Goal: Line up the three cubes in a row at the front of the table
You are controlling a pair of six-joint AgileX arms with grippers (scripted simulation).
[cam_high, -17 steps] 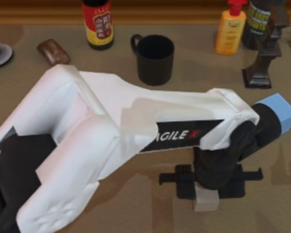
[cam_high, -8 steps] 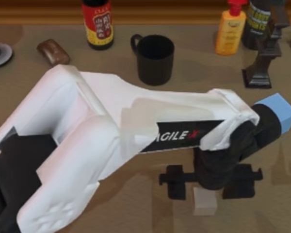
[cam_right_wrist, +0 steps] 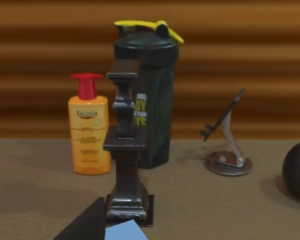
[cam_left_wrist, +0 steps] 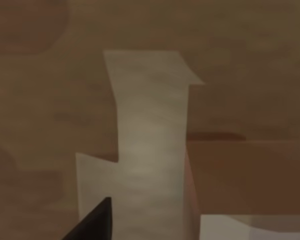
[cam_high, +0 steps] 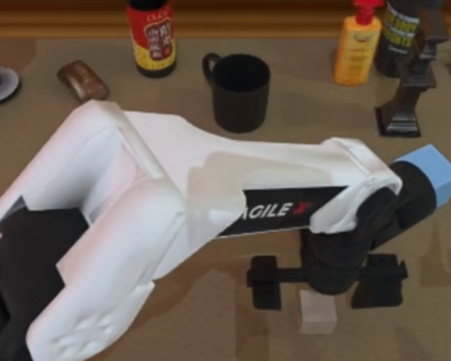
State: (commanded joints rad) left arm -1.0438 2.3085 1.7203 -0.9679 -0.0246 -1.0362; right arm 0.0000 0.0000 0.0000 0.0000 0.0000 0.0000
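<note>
Your left gripper (cam_high: 325, 280) hangs over the front of the table (cam_high: 210, 316) with its two dark fingers (cam_high: 264, 281) spread wide, gripping nothing; the small beige cube (cam_high: 317, 311) sits on the surface between them, just forward of the wrist, free of both pads; you appear to be at the release step for this cube, so the next move calls for a straight lift clear without nudging it; the sky-blue cube (cam_high: 433, 173) lies well beyond the fingers, behind the forearm, and probably wants fetching next; the mint-white cube is not visible; your right arm is out of the top view, fingers not readable.
</note>
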